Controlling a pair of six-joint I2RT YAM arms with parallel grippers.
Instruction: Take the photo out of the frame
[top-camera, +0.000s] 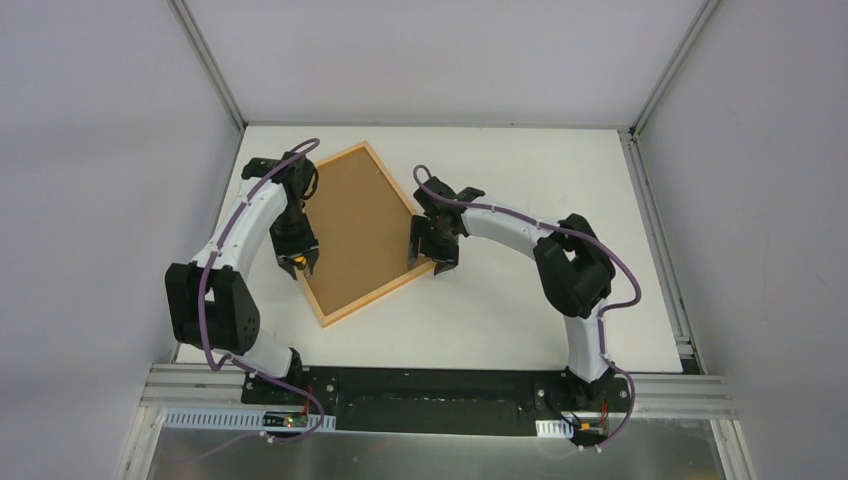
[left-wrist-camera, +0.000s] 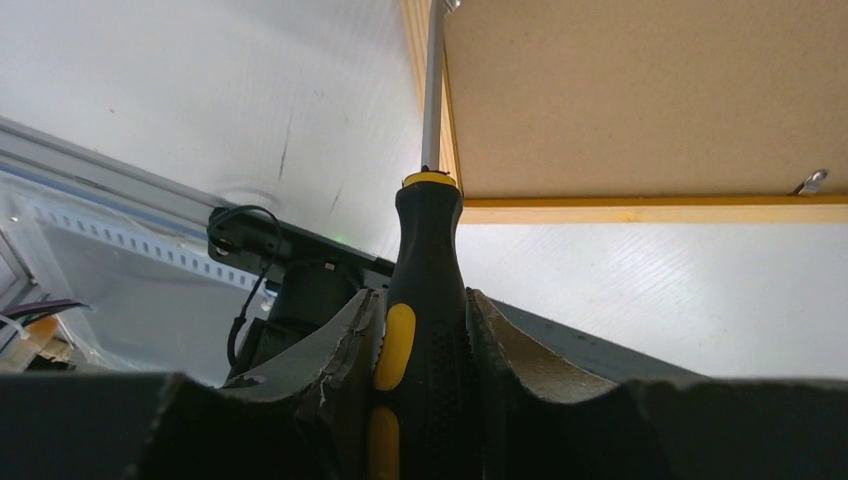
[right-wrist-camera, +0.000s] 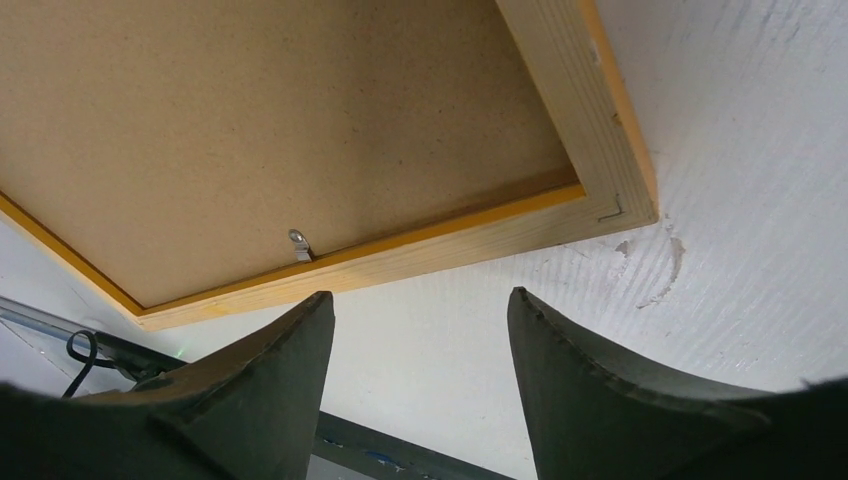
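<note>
The frame (top-camera: 372, 298) lay face-down on the table (top-camera: 520, 310), brown backing board (top-camera: 355, 230) up, photo hidden. The left gripper (top-camera: 300, 262) was pinching a black-and-yellow screwdriver (left-wrist-camera: 425, 250), its shaft along the frame's edge. The right gripper (top-camera: 428, 258) hung spread over the frame's right edge, holding nothing.

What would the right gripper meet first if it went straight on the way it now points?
Most likely the white table, just short of the pale wooden edge of the frame. The right gripper has open jaws, nothing between them. Depth is unclear, so it could land on that edge.
</note>
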